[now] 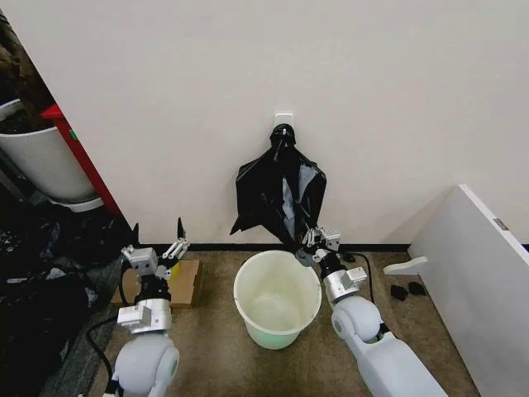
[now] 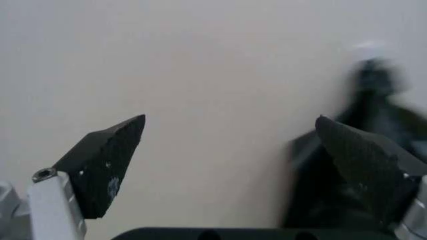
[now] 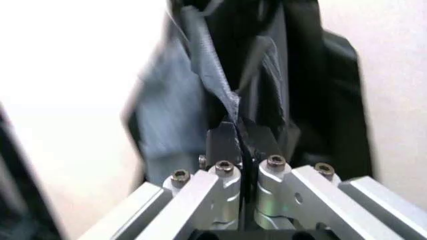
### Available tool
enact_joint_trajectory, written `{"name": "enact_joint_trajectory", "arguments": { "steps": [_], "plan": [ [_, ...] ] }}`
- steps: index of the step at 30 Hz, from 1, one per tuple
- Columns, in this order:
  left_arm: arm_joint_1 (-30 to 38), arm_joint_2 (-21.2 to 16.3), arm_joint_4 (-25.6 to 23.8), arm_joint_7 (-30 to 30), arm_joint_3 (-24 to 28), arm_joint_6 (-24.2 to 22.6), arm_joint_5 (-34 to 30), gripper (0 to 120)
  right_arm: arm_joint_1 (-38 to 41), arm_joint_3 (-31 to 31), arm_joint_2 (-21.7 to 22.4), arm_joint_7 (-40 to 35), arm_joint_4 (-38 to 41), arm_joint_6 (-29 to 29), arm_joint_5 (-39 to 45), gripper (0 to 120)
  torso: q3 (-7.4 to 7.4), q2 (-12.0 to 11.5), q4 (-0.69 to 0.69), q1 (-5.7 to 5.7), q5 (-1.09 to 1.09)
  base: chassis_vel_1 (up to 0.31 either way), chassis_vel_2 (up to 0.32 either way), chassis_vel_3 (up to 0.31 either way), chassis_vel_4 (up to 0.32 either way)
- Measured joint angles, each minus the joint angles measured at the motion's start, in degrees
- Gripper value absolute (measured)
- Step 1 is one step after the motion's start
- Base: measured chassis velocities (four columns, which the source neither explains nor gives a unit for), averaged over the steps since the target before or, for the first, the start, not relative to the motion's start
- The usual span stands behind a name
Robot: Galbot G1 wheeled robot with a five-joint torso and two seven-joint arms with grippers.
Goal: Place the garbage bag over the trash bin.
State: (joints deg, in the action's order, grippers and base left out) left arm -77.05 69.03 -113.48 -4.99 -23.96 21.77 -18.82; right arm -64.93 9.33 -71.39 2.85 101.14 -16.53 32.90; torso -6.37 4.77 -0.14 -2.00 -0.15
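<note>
Head view: right gripper (image 1: 309, 241) jaws pinch the hanging garbage bag (image 1: 277, 194); left gripper (image 1: 158, 236) jaws gape, empty.

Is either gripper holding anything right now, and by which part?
The right gripper is shut on the garbage bag, pinching its lower edge above the trash bin. The left gripper is open, holding nothing.

Glossy white rounded arm shells, silver metal wrists with hex screws, black wedge-shaped jaws, black cables
</note>
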Motion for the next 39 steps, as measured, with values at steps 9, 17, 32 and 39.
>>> {"name": "enact_joint_trajectory", "arguments": {
  "steps": [9, 17, 32, 39],
  "plan": [
    [11.47, -8.84, 13.54, 20.03, 10.6, 7.28, 1.44, 100, -3.94, 0.45, -0.19, 9.94, 6.05, -1.61, 9.2, 0, 0.0, 0.0, 0.01, 0.0, 0.0, 0.0, 0.0, 0.0, 0.0],
    [19.75, -6.3, 22.05, 18.35, 17.07, 6.94, 10.78, 100, -5.73, 1.13, -1.27, 11.97, 7.85, -1.59, 9.26, 0, 0.0, 0.0, -0.01, 0.0, 0.0, 0.0, 0.0, 0.0, 0.0],
    [21.58, -1.79, 25.61, 14.72, 18.82, 5.1, 13.6, 88, -6.37, 1.68, -3.1, 12.26, 7.54, -1.5, 7.13, 0, 0.0, 0.0, 0.01, 0.0, 0.0, 0.0, 0.0, 0.0, 0.0],
    [19.36, -0.56, 24.69, 14.79, 15.36, 5.35, 13.61, 60, -5.73, 1.81, -3.3, 12.07, 6.46, -1.5, 6.8, 0, 0.0, 0.0, 0.02, 0.0, 0.01, 0.0, 0.0, 0.0, 0.0]
  ]
}}
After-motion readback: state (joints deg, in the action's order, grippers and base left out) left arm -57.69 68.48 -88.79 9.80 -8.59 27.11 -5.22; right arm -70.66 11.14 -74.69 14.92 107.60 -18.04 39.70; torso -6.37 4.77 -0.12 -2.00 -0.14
